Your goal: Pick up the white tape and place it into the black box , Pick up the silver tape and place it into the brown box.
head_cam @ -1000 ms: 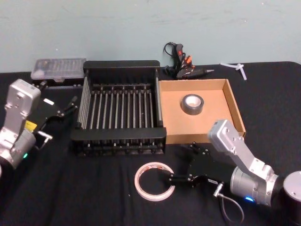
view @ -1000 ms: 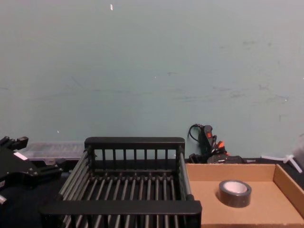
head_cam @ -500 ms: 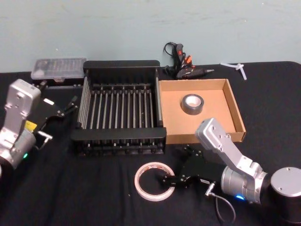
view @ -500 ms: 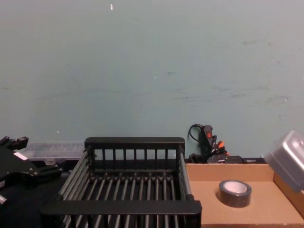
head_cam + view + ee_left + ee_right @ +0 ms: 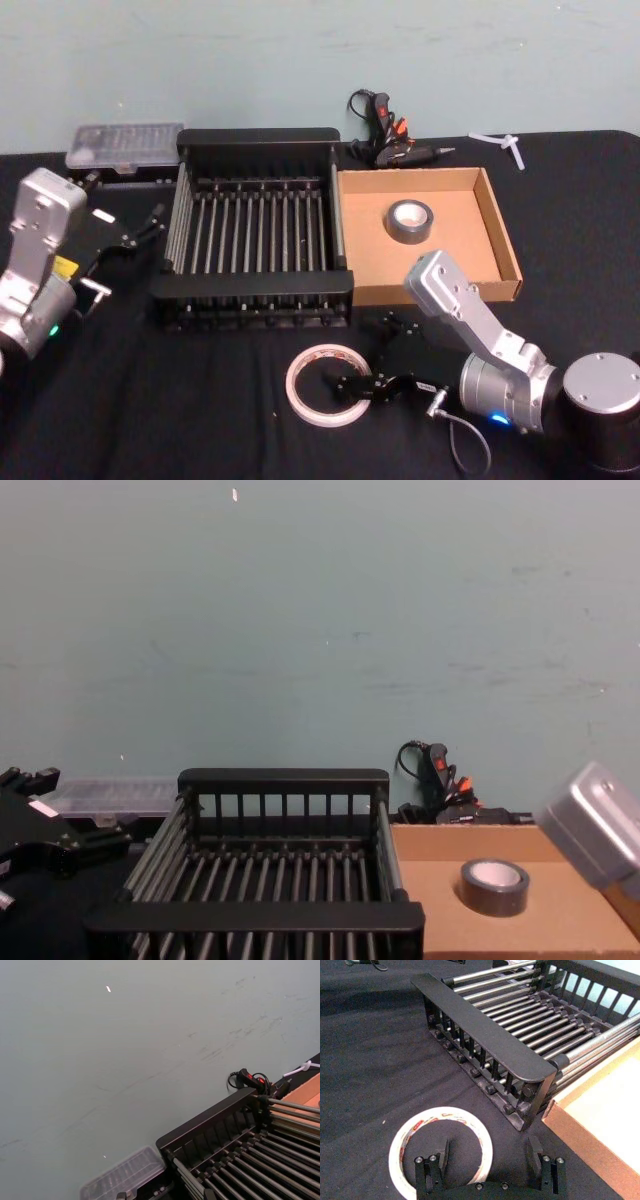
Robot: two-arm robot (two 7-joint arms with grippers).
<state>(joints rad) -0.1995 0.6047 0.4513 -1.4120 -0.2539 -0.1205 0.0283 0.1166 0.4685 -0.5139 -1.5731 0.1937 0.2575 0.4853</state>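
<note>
The white tape (image 5: 327, 384) lies flat on the black cloth in front of the black box (image 5: 260, 137); in the right wrist view the white tape (image 5: 441, 1147) sits just below the black box (image 5: 485, 1040). My right gripper (image 5: 365, 356) is open and low at the tape's right side. One finger (image 5: 442, 1154) is inside the ring and the other finger (image 5: 535, 1154) is outside it. The silver tape (image 5: 409, 220) lies inside the brown box (image 5: 420, 178). My left gripper (image 5: 125, 253) is parked, open, left of the black box.
A clear plastic case (image 5: 125, 145) sits left of the black box's back left corner. A black and orange glue gun (image 5: 385, 132) lies behind the brown box, and a white plastic piece (image 5: 500, 142) lies at the back right. Black cloth covers the table.
My right arm has moved left toward the white tape, and one finger now sits inside the ring. The tapes, boxes and left arm have not moved.
</note>
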